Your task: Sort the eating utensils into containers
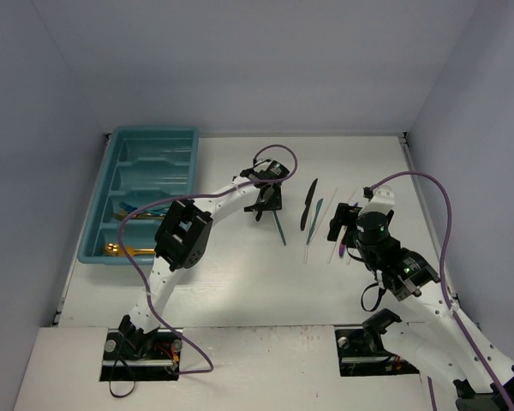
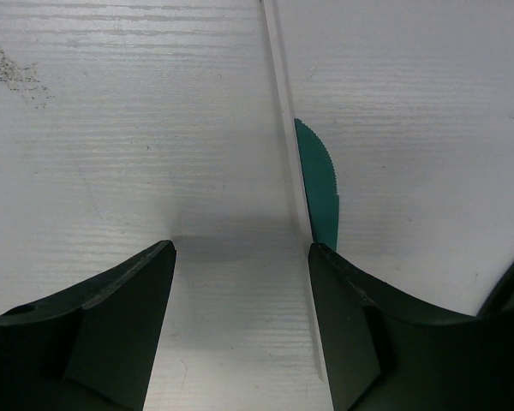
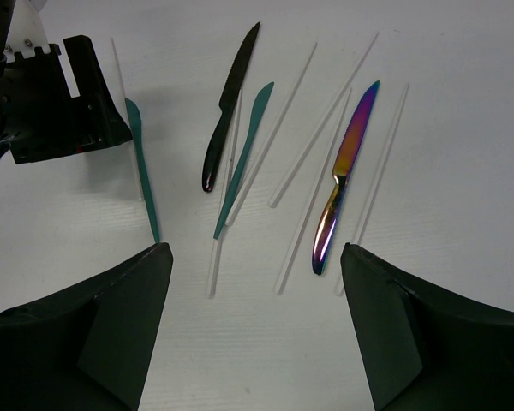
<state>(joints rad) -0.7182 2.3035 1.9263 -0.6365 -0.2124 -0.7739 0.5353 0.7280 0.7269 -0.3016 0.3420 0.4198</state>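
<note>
at mid-bench [image 1: 240,291], left claw [image 2: 240,250] stands open, gripping nothing; a teal knife [image 2: 319,184] lies flat just beside one finger. right claw [image 3: 255,250] open and empty above a black knife [image 3: 227,111], second teal knife [image 3: 244,154] and iridescent knife [image 3: 347,163]. teal tray [image 1: 98,231], far left, holds gold pieces [image 1: 120,250].

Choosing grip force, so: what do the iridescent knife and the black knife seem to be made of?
Iridescent knife: likely metal with a rainbow coating, mirror-glossy; it shows sharp purple-to-gold reflections. Black knife: glossy black, plastic or coated metal, unclear which; bright highlight on its handle end.
</note>
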